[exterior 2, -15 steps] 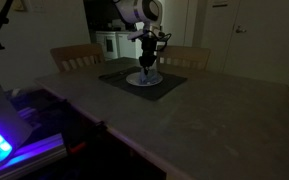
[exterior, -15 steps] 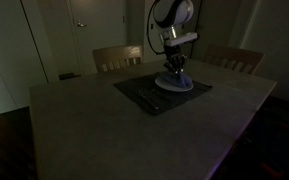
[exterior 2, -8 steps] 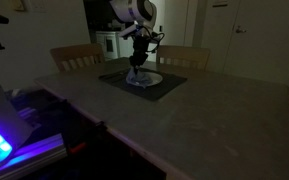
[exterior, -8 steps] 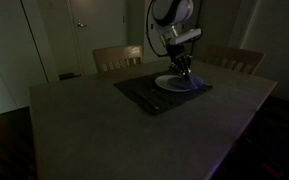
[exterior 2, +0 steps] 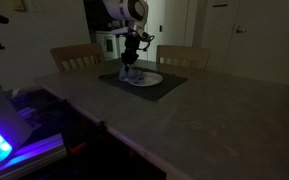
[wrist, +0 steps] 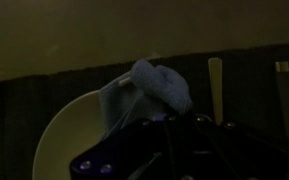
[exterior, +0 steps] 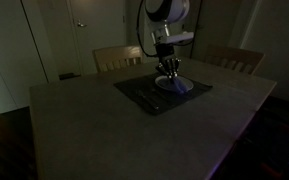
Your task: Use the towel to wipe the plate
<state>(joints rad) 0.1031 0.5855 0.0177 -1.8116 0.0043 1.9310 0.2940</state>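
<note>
No legible text; views too dim.

Dim home dining room; table [exterior: 104,130], chairs [exterior: 117,57], placemat [exterior: 142,97]

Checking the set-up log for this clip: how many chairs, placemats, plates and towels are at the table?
Chair: 3
Placemat: 1
Plate: 1
Towel: 1
Total: 6

Table [exterior: 104,130]: large pale matte top, dimly lit in both exterior views. One dark rectangular placemat [exterior: 141,94] lies flat on it, directly under the hand [exterior: 170,73] and reaching past it on every side.
</note>
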